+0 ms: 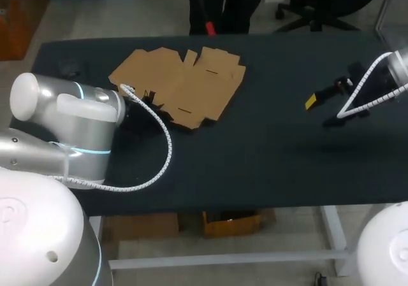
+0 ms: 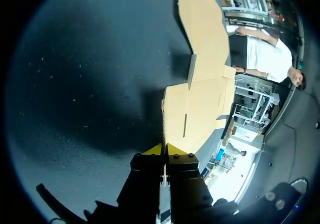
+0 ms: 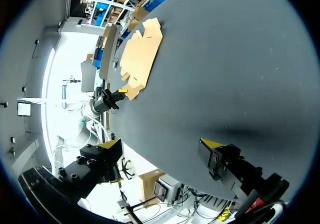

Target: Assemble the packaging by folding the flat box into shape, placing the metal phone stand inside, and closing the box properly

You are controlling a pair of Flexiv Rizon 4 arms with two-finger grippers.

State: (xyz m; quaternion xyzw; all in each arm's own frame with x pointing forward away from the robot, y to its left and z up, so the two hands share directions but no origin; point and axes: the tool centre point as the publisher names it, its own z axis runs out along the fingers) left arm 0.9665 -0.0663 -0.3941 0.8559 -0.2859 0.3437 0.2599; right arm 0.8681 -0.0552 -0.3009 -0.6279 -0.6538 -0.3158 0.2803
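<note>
The big black bench [image 1: 268,152] takes up most of the head view. My left arm [image 1: 76,127] comes in low from the left side. The flat box [image 1: 185,82] lies on the far left part of the bench, all spread out and not folded yet. I cannot see the metal phone stand anywhere.

The left end effector [image 2: 163,150] is at the near edge of the flat box. Its two yellow tips are pinched almost together, with the thin edge of a flap between them. The right end effector [image 3: 161,146] hangs over bare bench, well apart from the box. Its tips are wide open and hold nothing.

I think the job is just at the start: sliding the flat box toward the middle of the bench. To do it well, the left side should keep low and slide the box slowly. The box is light and should slide easily.
</note>
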